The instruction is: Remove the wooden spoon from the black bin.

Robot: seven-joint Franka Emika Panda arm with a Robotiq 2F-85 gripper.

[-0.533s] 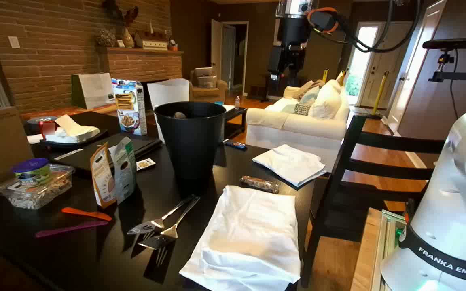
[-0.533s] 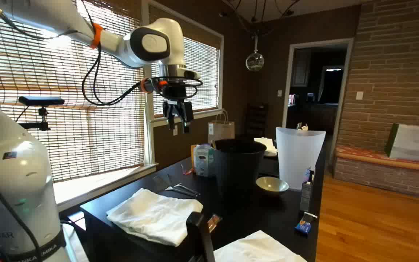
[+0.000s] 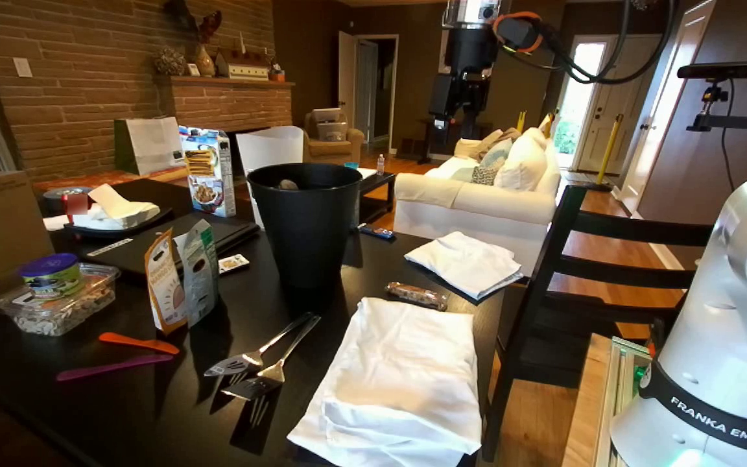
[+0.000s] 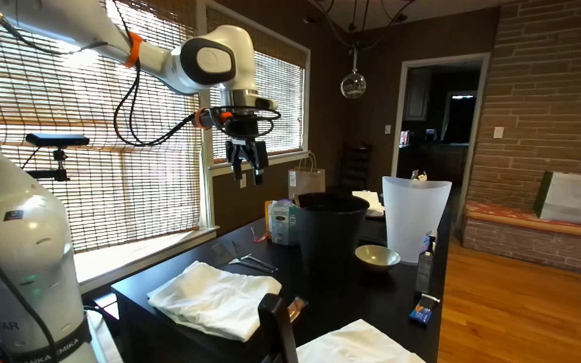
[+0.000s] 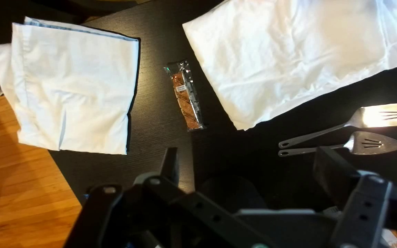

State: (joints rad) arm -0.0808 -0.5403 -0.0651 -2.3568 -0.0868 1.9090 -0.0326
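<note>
- The wooden spoon (image 3: 288, 185) is in the tall black bin (image 3: 305, 240). We see just one small brown end by the rim; the rest is hidden, so we can't tell how deep it goes.
- We think it leans on the wall inside, since we see nothing else to prop it up. That is handy, as the end sits high where we can reach it.
- The gripper (image 4: 247, 176) hangs high up, pointing down, well apart from the spoon. Its fingers are spread wide with nothing between them. We guess it is up there so it can get over the bin's tall side without a bump.
- The bin stands upright on the table (image 5: 157, 100). It looks light to us, so a hard tug might tip it. We would lift straight up.
- Two metal spatulas (image 5: 386, 115) and two folded white cloths (image 5: 74, 89) lie flat near the bin. Lying so low, they should not get in our way.
</note>
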